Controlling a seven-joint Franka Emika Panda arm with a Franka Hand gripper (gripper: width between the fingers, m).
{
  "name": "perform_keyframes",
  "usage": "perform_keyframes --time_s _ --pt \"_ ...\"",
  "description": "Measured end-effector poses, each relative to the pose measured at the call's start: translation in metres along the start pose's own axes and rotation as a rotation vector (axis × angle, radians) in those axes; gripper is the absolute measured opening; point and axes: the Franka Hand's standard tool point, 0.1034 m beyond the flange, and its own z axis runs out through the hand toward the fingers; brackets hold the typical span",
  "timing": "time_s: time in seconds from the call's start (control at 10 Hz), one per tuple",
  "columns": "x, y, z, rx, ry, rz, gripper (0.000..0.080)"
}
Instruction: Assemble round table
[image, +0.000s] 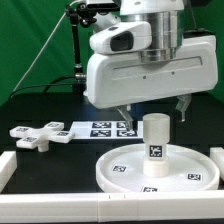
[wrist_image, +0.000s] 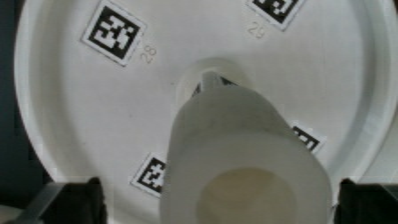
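Note:
The large round disc (image: 125, 172) lies flat on the black table, tags facing up. The short thick post (image: 155, 138) stands upright at its centre, with one tag on its side. The cross-shaped piece (image: 38, 135) lies apart on the table at the exterior view's left. My gripper (image: 155, 112) hangs just above the post, open, with one finger on each side of the post's top. In the wrist view the post (wrist_image: 240, 150) rises between the dark fingertips (wrist_image: 75, 200), with gaps on both sides. The disc (wrist_image: 107, 100) fills the rest of that view. The gripper (wrist_image: 222, 205) holds nothing.
The marker board (image: 100, 128) lies flat behind the disc. A white barrier (image: 60, 212) runs along the table's front and left edges. A black stand (image: 78, 50) rises at the back before a green curtain.

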Motion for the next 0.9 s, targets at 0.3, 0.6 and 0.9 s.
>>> perform_keyframes --time_s 0.3,0.6,0.9 --pt "-0.0006 -0.0027 0.0007 0.002 -0.005 -0.003 0.0621" --pt "-0.0004 -0.0036 0.0008 0.002 -0.005 -0.005 0.0403" --pt "-0.0004 -0.0036 0.0008 0.002 -0.005 -0.005 0.0403"
